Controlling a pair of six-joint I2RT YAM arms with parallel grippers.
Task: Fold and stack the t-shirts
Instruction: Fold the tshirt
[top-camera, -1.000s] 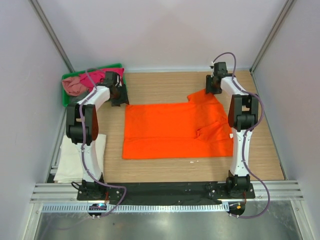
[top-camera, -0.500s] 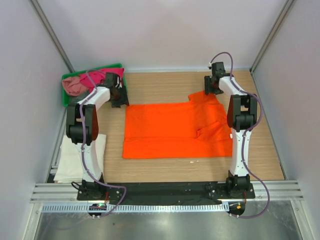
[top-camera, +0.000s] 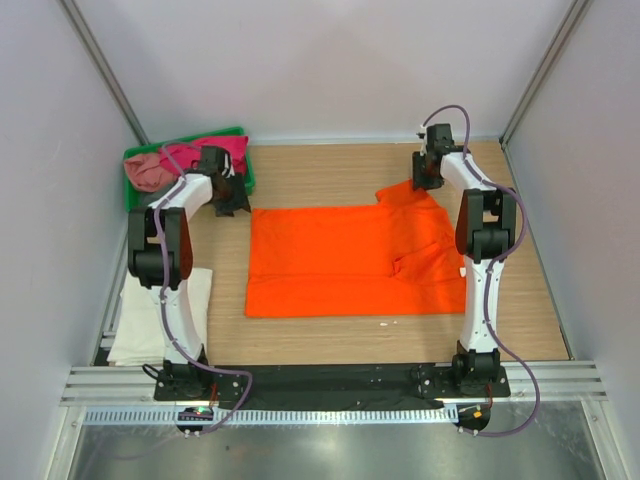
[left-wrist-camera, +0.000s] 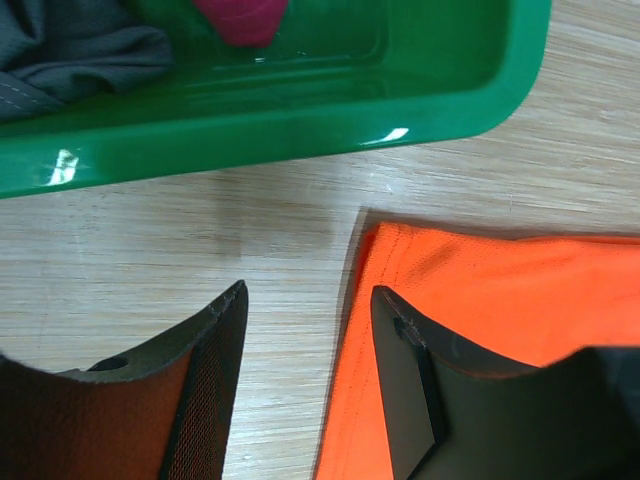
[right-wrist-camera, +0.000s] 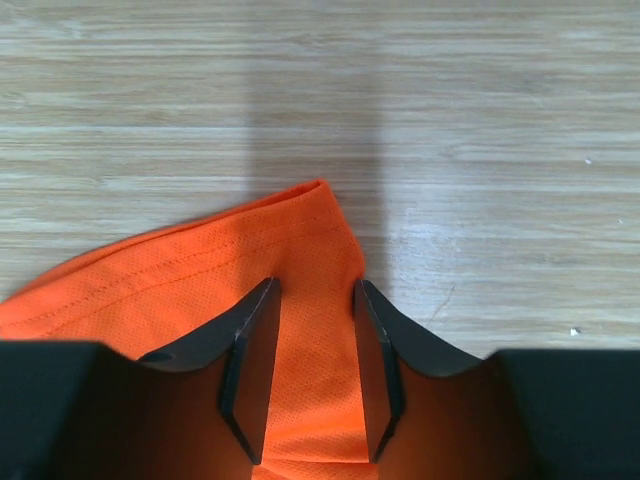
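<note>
Both grippers at far corners of the orange t-shirt (top-camera: 340, 260), laid out on the wooden table (top-camera: 320, 165)
Left of the orange t-shirt's near edge lies a white t-shirt (top-camera: 135, 315); beyond its far-left corner a green tray (top-camera: 200, 137) holds a dusty pink t-shirt (top-camera: 148, 172) and a magenta t-shirt (top-camera: 225, 148). The left gripper (left-wrist-camera: 308, 295) is at that far-left corner, jaws released, straddling the hem. At the far-right sleeve tip the right gripper (right-wrist-camera: 315, 290) has orange cloth between narrow jaws; whether it pinches, I cannot tell
</note>
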